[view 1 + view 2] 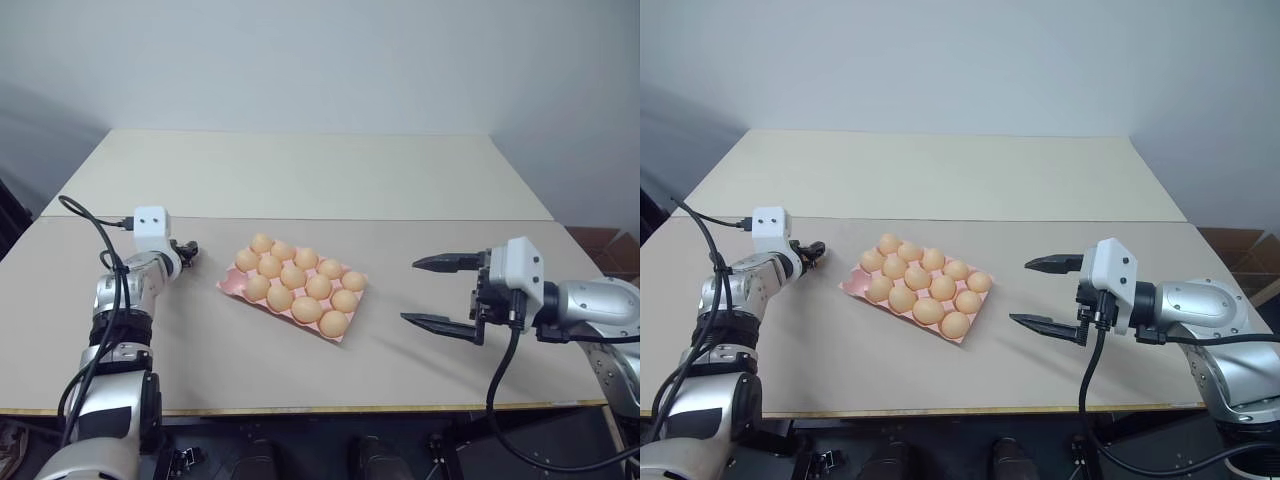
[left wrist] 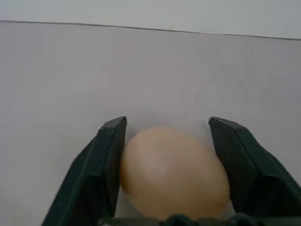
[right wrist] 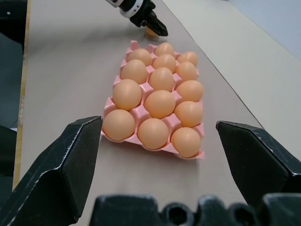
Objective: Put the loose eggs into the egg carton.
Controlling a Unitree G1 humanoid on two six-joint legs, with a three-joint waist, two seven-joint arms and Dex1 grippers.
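The left gripper (image 2: 167,141) is cradling a smooth, matte tan oval egg (image 2: 174,172) between its black wedge-shaped fingers, near the desk's (image 1: 300,180) left edge. The moulded pink egg carton (image 1: 229,285), its cups holding alike eggs, is lying mid-desk, while the right gripper (image 1: 438,292) is hovering wide open and empty toward the right edge.

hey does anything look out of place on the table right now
One loose egg sits on the table outside the egg carton, between the left gripper jaws. The carton lies askew to the table edge.
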